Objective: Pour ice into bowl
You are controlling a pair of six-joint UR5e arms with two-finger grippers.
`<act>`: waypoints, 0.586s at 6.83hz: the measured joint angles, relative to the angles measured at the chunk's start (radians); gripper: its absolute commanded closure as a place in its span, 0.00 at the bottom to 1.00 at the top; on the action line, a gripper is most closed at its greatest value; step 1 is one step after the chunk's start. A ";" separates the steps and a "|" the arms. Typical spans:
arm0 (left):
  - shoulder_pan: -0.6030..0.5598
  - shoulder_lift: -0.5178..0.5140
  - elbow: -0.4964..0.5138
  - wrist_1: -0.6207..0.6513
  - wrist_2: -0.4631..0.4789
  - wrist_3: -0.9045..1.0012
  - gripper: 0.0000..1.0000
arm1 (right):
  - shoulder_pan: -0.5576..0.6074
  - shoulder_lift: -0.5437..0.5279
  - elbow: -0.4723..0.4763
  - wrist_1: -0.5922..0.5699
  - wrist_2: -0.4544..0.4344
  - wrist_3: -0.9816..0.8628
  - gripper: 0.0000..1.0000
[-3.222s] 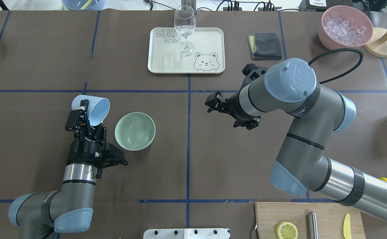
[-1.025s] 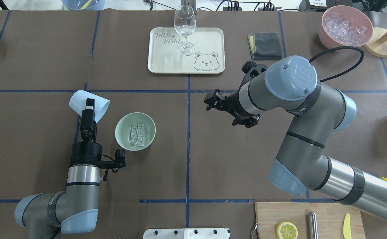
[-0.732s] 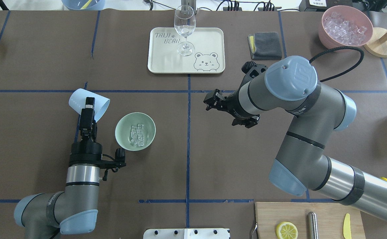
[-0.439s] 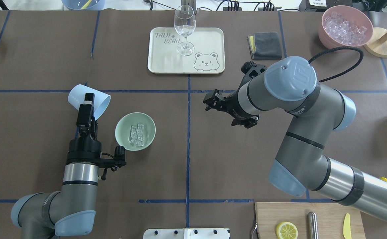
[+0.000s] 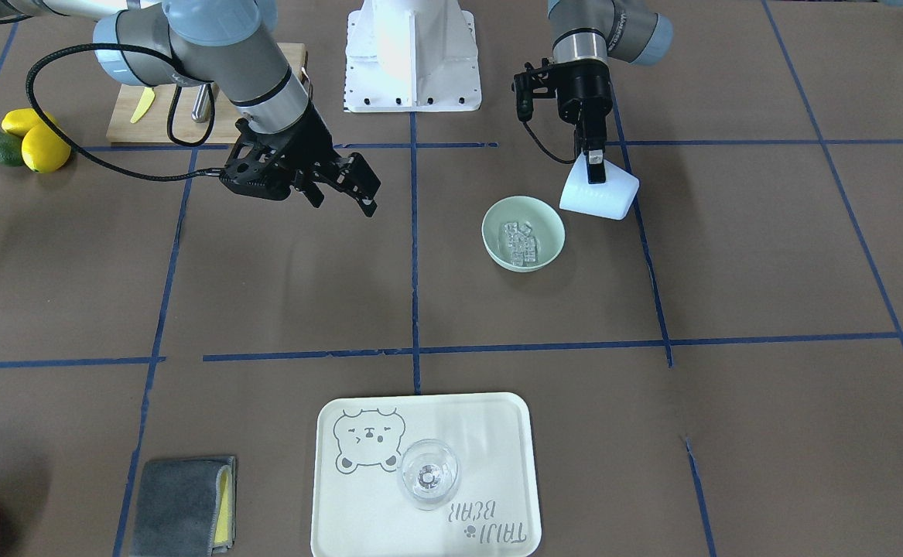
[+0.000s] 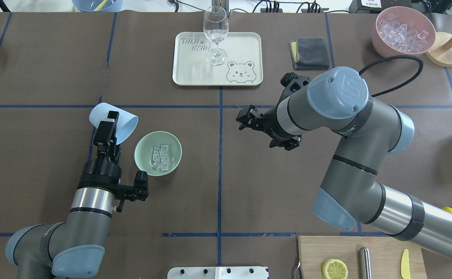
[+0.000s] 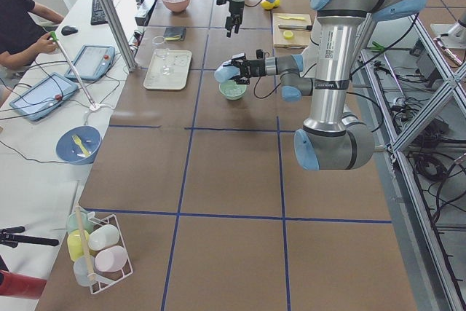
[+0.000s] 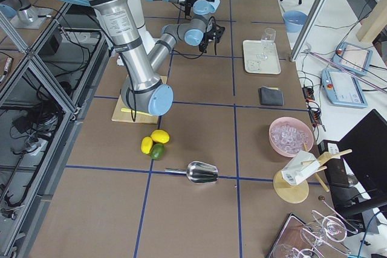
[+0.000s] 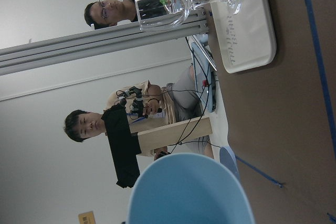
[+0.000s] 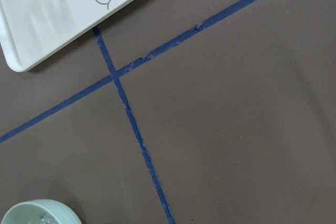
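Note:
The pale mint-green bowl (image 6: 172, 146) (image 5: 548, 218) stands left of the table's centre line, with a small heap of clear ice (image 6: 160, 157) (image 5: 519, 240) in it. My left gripper (image 6: 107, 126) (image 5: 593, 166) is shut on a light blue cup (image 6: 125, 123) (image 5: 600, 193), which lies tilted on its side just beyond the bowl's far-left rim, apart from it. The cup's rim (image 9: 189, 192) fills the bottom of the left wrist view. My right gripper (image 6: 245, 118) (image 5: 362, 189) hovers open and empty right of the centre line. The bowl's edge (image 10: 37, 212) shows in the right wrist view's lower left corner.
A cream tray (image 6: 245, 46) with a wine glass (image 6: 215, 35) stands at the far middle. A grey cloth (image 6: 309, 53) and a pink container of ice (image 6: 403, 31) are at the far right. A cutting board (image 6: 380, 252) with a lemon half lies at the near right.
The bowl was empty 3.2 s ago and now holds the ice. Over the last second my left gripper has carried the tilted cup slightly right, nearer the bowl. The right gripper stayed still.

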 measured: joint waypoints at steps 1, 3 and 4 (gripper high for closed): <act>-0.009 0.006 -0.029 -0.001 -0.063 -0.002 1.00 | -0.001 0.000 0.000 -0.001 0.000 0.001 0.00; -0.057 0.045 -0.090 -0.012 -0.182 -0.013 1.00 | -0.004 0.002 0.001 -0.001 -0.001 0.001 0.00; -0.090 0.077 -0.108 -0.032 -0.239 -0.035 1.00 | -0.008 0.003 0.001 -0.001 -0.001 0.001 0.00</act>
